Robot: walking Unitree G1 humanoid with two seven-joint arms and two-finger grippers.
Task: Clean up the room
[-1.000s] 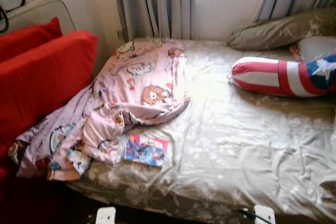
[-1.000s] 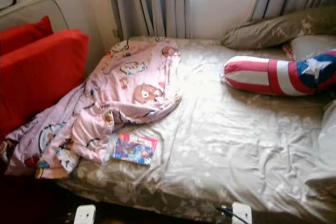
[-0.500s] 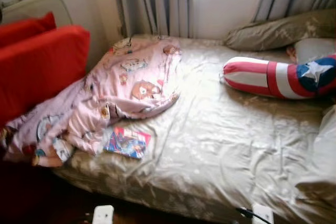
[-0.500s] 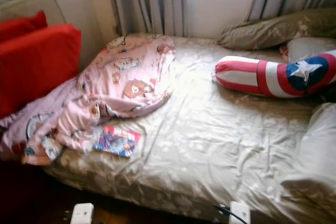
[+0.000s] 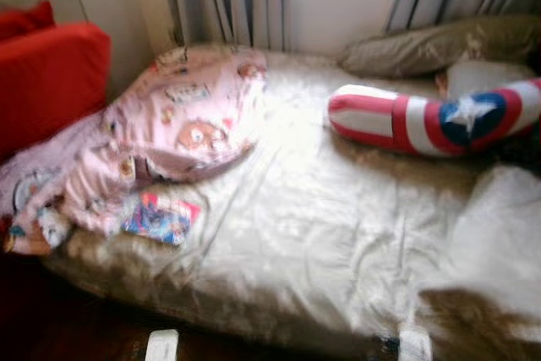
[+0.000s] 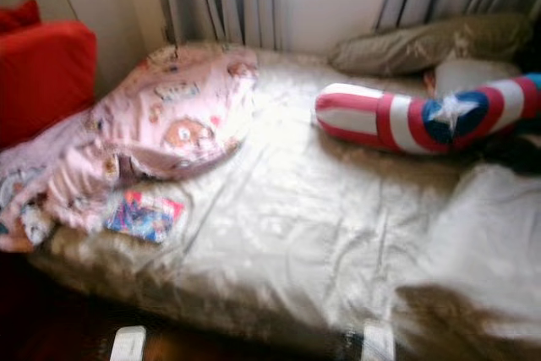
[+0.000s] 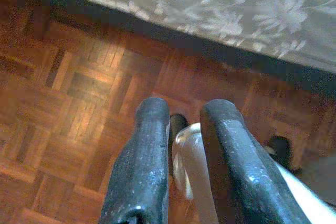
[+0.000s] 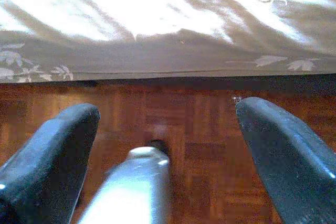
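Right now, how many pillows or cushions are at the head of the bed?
4: an olive pillow against the curtains, a pale one just below it, a red-white-blue striped star cushion in front, and a large pale pillow at the near right. More may be hidden beyond the frame.

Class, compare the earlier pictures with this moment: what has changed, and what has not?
The head camera swung rightward and both grippers moved; the picture blurred. Nothing on the bed moved: the pink blanket stays heaped at its left, the book beside it, the striped pillow at right. Nothing grasped or released.
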